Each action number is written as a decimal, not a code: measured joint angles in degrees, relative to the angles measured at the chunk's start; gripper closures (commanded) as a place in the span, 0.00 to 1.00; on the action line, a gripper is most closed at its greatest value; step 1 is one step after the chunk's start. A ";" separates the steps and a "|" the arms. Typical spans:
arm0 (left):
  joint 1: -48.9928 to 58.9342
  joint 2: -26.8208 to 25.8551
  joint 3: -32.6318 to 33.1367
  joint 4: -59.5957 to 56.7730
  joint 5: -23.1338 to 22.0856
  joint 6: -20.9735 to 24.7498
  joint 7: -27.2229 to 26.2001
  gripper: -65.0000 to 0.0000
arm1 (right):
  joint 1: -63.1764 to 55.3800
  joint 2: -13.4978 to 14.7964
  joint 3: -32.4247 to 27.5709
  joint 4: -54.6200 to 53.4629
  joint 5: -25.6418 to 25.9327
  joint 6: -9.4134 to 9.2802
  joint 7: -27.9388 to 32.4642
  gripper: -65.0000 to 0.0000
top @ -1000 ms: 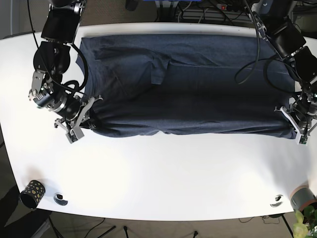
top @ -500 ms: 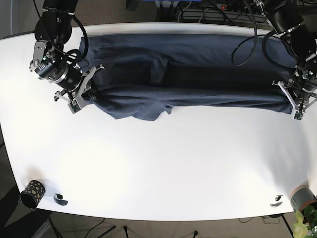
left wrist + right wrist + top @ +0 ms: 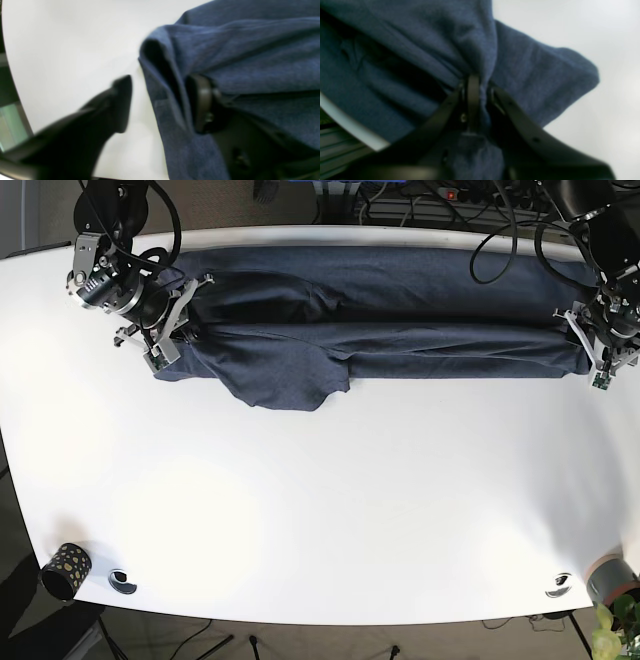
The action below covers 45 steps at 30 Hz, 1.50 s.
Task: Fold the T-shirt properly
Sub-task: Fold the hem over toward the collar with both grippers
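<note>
In the base view, a navy T-shirt (image 3: pixel 380 320) lies in a long band across the far part of a white table (image 3: pixel 330 500), its near hem already carried back over the body, while a loose flap sags toward the near side left of centre. The right gripper (image 3: pixel 170 320), at the left of this view, and the left gripper (image 3: pixel 592 342), at the right, each sit at one end of the folded edge. A speckled cup (image 3: pixel 65 570) stands at the near left corner, well apart from the work. In the left wrist view, the left gripper (image 3: pixel 162 100) stands spread: one finger lies over bare table, the other is tucked inside the doubled cloth, and the fabric hangs around it unpinched. In the right wrist view, the right gripper (image 3: pixel 480 100) is pressed together on a gathered bunch of the shirt (image 3: pixel 420 50), the cloth puckering where the fingers meet. The lengthwise fold appears to be at the laying-down stage, with one end apparently let go. The next move likely calls for the right gripper to let go as well, both arms to draw clear without dragging the edge, and the sagging flap to be squared.
</note>
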 measured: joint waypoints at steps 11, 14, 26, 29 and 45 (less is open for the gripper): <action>0.11 -4.66 0.15 0.00 -2.45 0.00 0.24 0.43 | -2.64 -2.97 7.17 2.60 6.64 -0.17 -1.16 0.42; 0.17 -6.58 0.04 1.27 -8.11 -0.02 0.68 0.43 | -0.35 -2.95 7.15 2.54 8.76 -0.17 -4.72 0.42; -0.70 -7.39 -2.47 7.91 -25.40 0.00 9.79 0.43 | 12.87 -5.40 -0.15 -8.33 8.94 -0.39 -7.98 0.43; -1.68 -7.87 -4.35 8.20 -28.39 0.24 11.13 0.43 | 16.24 -4.96 -1.11 -13.29 8.35 -0.66 -7.98 0.43; 0.48 -11.98 -6.62 2.73 -28.61 0.22 12.31 0.43 | 27.39 -4.96 -9.60 -29.59 8.92 -0.61 -7.72 0.43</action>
